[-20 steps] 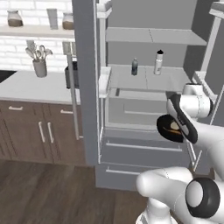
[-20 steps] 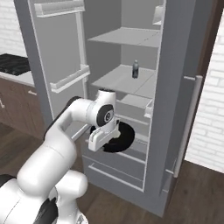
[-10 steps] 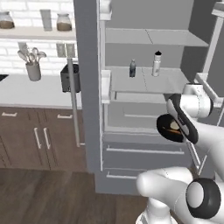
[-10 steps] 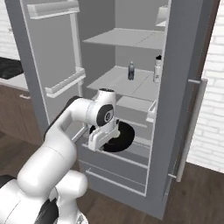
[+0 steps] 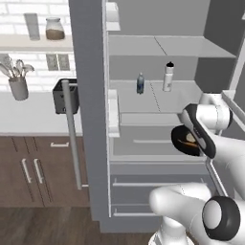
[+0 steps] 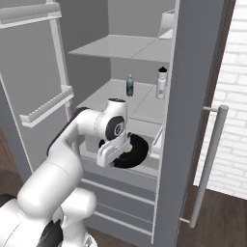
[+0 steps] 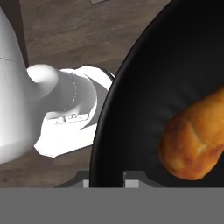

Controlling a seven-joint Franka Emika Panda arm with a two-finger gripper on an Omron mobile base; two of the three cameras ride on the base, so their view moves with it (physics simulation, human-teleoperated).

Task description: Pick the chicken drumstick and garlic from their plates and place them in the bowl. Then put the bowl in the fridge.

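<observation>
Two bottles (image 5: 140, 83) stand on the middle shelf (image 6: 116, 91) of the open fridge (image 5: 91, 119), toward twelve o'clock from the arm. Below them the end effector (image 7: 105, 177) is clamped narrow on the rim of the black bowl (image 6: 129, 150), holding it in front of the lower shelf at the fridge opening. Inside the bowl the chicken drumstick (image 7: 197, 142) lies at about three o'clock in the hand view. Whether the garlic is in the bowl cannot be told.
</observation>
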